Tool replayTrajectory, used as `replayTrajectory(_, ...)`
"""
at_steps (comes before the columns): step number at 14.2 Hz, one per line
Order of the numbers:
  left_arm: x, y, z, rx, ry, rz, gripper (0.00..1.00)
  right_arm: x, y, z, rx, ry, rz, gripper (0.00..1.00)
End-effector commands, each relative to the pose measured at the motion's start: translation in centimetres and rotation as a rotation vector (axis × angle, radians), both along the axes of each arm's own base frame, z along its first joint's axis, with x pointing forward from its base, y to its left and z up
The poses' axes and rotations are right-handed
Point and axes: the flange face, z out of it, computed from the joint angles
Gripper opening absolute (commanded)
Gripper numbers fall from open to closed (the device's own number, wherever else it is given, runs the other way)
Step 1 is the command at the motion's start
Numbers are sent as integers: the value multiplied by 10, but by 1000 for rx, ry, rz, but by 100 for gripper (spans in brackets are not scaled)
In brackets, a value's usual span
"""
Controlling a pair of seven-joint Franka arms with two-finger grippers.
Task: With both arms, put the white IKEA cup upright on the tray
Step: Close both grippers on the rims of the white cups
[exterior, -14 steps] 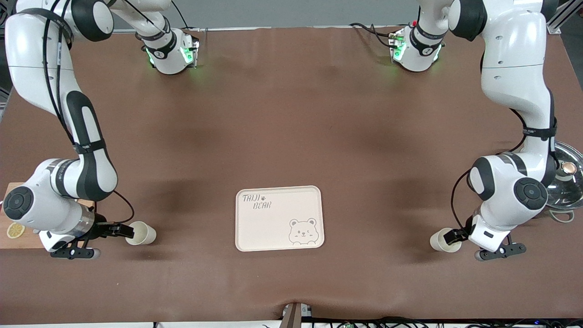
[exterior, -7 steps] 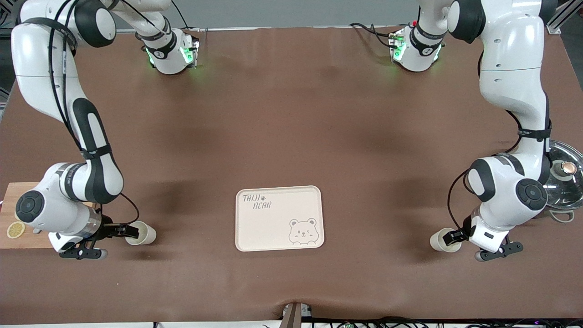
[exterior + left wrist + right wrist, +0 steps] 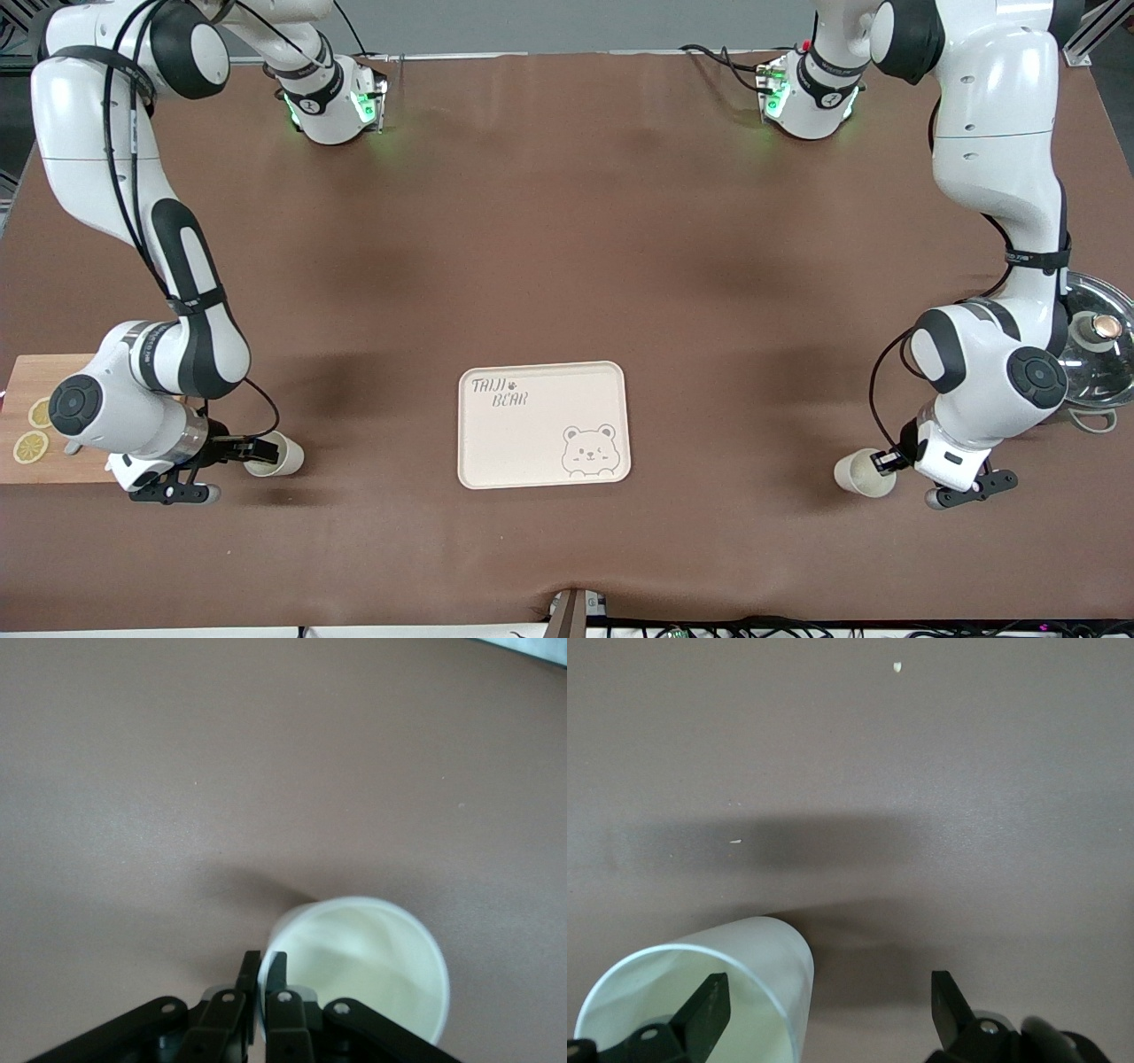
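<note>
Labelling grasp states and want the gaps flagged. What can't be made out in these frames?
- Front view: whether the right gripper touches the right-end cup; too small.
- Left wrist view: the base of the left-end cup is hidden behind the cup's own mouth and wall.
- Front view: the cutting board is partly hidden by the right arm, and the glass lid by the left arm and the edge.

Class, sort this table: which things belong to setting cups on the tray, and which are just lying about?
Job: tray; cup at the left arm's end, pinched by the left hand; cup at the right arm's end, open right hand at its rim.
Lying about: wooden board with lemon slices; glass lid.
</note>
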Motion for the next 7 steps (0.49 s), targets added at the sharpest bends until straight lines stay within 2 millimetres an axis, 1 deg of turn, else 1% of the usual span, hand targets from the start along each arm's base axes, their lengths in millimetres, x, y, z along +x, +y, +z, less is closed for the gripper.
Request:
replayTrajectory(1, 5, -7, 7, 2, -23, -14, 0, 4, 0, -2, -2, -7, 14, 84)
replayTrajectory(2, 6, -9, 10, 0, -28, -15, 0, 4, 0, -1, -2, -8, 14, 67)
replayTrajectory(3, 6, -10, 15, -3, -26, -13, 0, 4, 1, -2, -2, -7, 14, 56)
replayTrajectory(5, 8, -15, 29, -16, -17, -13, 0, 4, 2, -2, -1, -5, 15, 38)
replayTrajectory(6, 10, -25, 36, -25, -2, -10, 0, 4, 2, -2, -1, -7, 15, 31)
replayTrajectory(7, 11, -30, 42, -36, 12, 20, 0, 4, 2, -2, 1, -5, 12, 27)
